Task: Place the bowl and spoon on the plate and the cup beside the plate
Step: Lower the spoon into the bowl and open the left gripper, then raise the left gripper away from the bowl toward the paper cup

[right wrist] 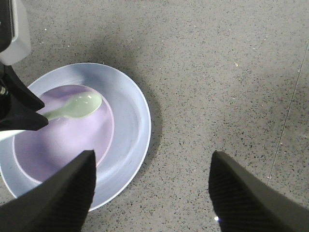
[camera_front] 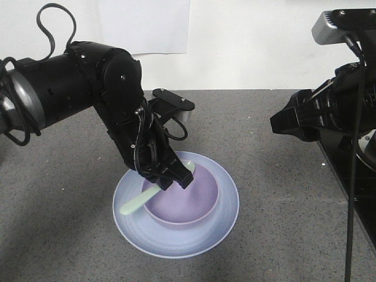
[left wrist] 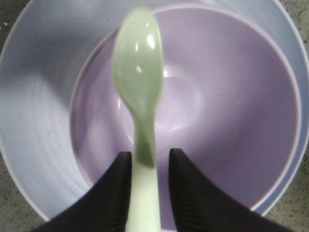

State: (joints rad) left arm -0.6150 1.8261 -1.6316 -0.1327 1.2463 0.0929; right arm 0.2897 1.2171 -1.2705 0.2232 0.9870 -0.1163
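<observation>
- Small pale mint-green plastic spoon: head over the bowl's hollow, handle reaching left across the plate.
- Small round lavender plastic bowl: seated centrally on the wide pale blue plastic plate.
- Left tool: open around the spoon handle.
- Right tool: jaws apart, empty, right of the plate, above the grey speckled desk.

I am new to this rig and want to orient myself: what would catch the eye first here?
The mint-green spoon stands out most, stretched over the purple bowl at centre, its handle between the fingers of the left hand. The bowl sits on the wider pale blue plate on the grey table. The right hand hangs open beside the plate.
</observation>
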